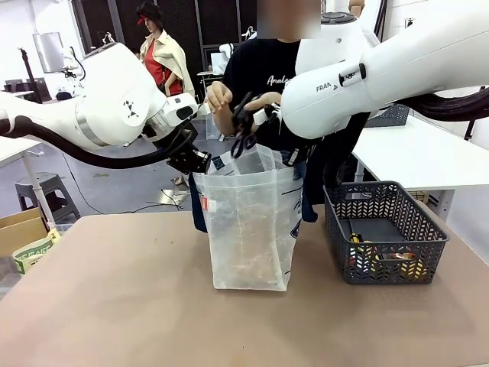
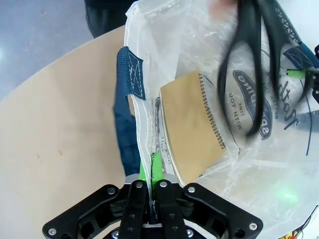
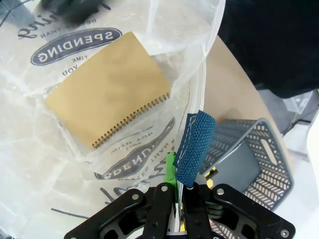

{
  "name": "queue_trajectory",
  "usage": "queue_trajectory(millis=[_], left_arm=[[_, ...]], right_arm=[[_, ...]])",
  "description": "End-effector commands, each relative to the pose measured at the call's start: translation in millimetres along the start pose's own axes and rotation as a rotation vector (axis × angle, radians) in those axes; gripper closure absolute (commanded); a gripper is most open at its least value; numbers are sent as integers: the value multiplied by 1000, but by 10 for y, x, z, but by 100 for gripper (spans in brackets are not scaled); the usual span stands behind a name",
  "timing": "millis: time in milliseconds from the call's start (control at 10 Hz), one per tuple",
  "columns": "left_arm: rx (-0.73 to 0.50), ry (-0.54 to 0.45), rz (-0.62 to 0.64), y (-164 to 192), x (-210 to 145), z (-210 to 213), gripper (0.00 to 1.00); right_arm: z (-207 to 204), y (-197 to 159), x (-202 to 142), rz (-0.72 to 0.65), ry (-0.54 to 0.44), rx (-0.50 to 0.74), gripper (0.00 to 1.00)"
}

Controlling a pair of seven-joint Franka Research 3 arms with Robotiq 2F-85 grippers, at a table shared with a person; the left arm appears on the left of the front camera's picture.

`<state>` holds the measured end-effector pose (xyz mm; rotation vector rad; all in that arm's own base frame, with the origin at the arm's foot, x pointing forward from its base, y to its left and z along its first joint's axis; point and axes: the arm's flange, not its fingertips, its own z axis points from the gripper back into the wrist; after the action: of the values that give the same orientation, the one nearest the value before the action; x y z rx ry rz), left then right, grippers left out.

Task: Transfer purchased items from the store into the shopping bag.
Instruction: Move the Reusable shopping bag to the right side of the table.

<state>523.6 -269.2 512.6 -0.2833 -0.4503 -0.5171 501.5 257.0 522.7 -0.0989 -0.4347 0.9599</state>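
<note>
- Tan tabletop (image 1: 114,306); behind it, a grey floor (image 1: 99,183) and a white table (image 1: 412,153).
- Shopping bag (image 1: 248,229) stands upright mid-tabletop, long axis vertical, mouth up. Basket (image 1: 386,252) is just beside it, on the robot's right.
- Left gripper (image 2: 151,168) is pressed together on the bag's rim.
- Right gripper (image 3: 178,174) pinches the opposite rim by a navy strap (image 3: 195,147).
- Tan spiral notebook (image 2: 192,127) lies inside the bag.

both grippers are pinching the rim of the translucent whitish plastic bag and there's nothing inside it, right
No: a tan spiral-bound notebook lies inside the translucent whitish plastic bag, as the right wrist view shows. The left gripper and right gripper do pinch its rim.
</note>
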Motion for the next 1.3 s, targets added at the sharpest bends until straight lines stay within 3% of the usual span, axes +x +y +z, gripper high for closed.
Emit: queue_trajectory(millis=[0, 1200], left_arm=[[-24, -26, 2, 88, -92, -7, 100], [3, -4, 19, 76, -44, -19, 100]], right_arm=[[-4, -2, -174, 0, -46, 13, 100], [3, -19, -87, -32, -26, 10, 100]])
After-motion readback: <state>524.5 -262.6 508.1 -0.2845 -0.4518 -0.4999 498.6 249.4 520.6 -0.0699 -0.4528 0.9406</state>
